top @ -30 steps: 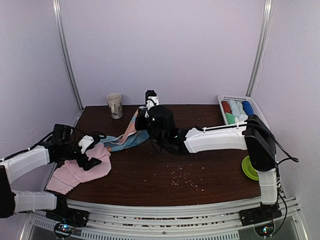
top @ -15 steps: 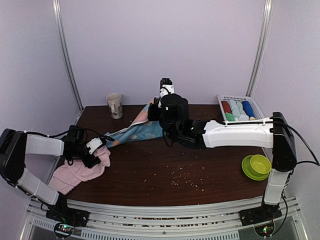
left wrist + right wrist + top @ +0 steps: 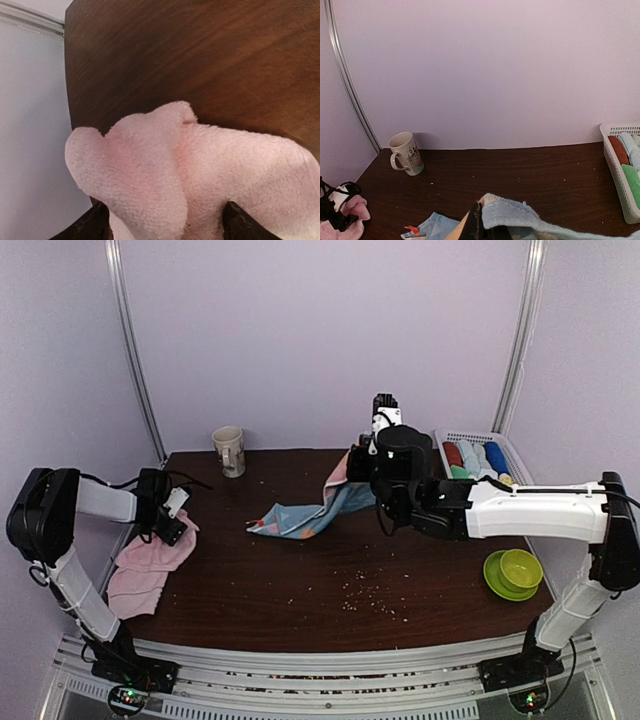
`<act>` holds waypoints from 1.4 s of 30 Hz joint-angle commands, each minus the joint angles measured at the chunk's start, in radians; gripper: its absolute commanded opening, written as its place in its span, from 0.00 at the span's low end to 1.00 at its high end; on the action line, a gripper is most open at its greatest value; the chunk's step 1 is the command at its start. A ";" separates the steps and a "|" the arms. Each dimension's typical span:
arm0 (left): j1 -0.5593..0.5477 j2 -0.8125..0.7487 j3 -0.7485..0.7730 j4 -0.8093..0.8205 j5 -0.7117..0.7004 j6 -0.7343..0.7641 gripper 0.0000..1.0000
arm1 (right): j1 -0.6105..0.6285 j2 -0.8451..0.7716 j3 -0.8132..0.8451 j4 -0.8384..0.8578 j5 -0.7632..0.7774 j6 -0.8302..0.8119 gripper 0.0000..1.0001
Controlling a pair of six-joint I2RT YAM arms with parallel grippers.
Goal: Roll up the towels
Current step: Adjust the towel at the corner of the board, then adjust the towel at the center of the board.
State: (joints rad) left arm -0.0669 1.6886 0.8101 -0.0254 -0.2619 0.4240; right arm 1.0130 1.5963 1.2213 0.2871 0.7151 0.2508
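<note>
Right gripper [image 3: 355, 462], clamped on the dotted towel [image 3: 300, 515], should lay it flat; left gripper [image 3: 170, 523] has its jaws apart around the pink towel [image 3: 145, 565].

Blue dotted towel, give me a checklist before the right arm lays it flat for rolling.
1. Grip: ok, the right gripper is shut on the blue dotted towel.
2. Towel flat: not ok, one end is raised and the rest lies creased on the table.
3. Room in front of it: ok, only crumbs there.
4. Clearance on the right: ok, the basket and green bowl sit apart from the towel.
5. Other arm free: not ok, the left gripper has open fingers straddling a fold of the pink towel.
</note>
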 commanded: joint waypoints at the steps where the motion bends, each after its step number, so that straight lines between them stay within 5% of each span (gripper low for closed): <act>1: 0.049 0.041 0.119 -0.064 0.015 -0.049 0.84 | 0.000 -0.087 -0.078 -0.074 -0.001 0.041 0.00; 4: 0.038 -0.043 0.140 -0.109 0.164 -0.022 0.98 | 0.000 -0.127 -0.111 -0.125 0.003 0.070 0.00; 11: -0.093 -0.342 0.044 -0.124 0.480 0.228 0.98 | -0.053 -0.204 -0.186 -0.244 -0.048 0.218 0.00; 16: -0.227 -0.399 -0.007 -0.084 0.553 0.317 0.98 | -0.116 -0.259 -0.268 -0.291 -0.132 0.340 0.00; 31: -0.629 -0.055 0.078 0.085 0.195 0.411 0.87 | -0.293 -0.261 -0.410 -0.303 -0.238 0.429 0.00; 42: -0.725 0.149 0.163 0.220 0.018 0.499 0.75 | -0.359 -0.216 -0.431 -0.248 -0.339 0.433 0.00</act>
State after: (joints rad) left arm -0.7738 1.7943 0.9302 0.1165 -0.1764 0.8730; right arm 0.6678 1.3788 0.8009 -0.0017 0.4129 0.6762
